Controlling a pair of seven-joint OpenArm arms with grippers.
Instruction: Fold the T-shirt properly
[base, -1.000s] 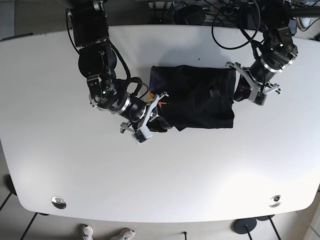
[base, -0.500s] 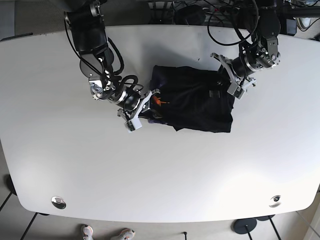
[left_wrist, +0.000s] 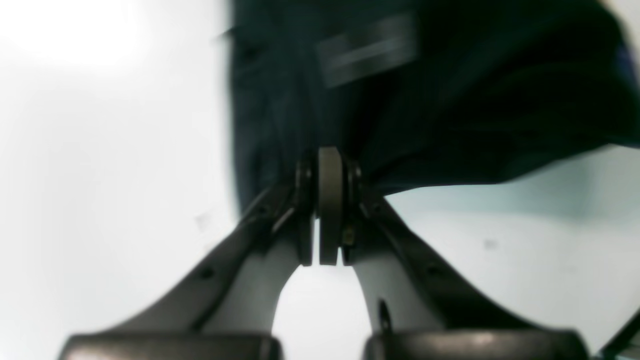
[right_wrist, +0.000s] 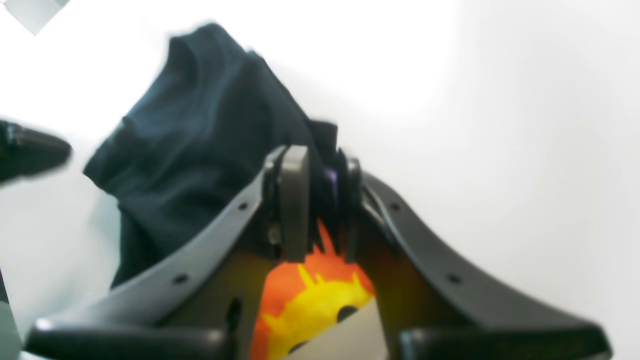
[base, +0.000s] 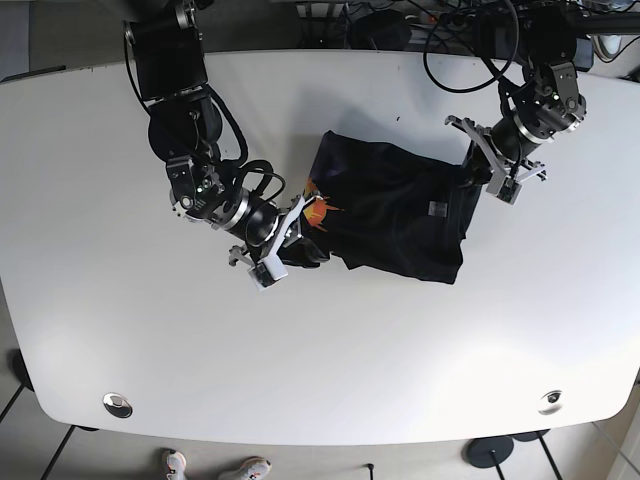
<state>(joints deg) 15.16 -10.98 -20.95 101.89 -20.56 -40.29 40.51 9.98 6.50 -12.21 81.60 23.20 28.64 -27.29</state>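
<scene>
Near the table's (base: 120, 300) far edge, both grippers, left (base: 478, 176) and right (base: 296, 232), pinch opposite T-shirt (base: 395, 215) edges, likely to fold it

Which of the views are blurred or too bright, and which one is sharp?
Base view: sharp, evenly lit, soft shadows under the T-shirt. Left wrist view: strong blur, the label smeared, table overexposed at upper left. Right wrist view: soft blur, table washed out at the top, the orange print readable.
</scene>
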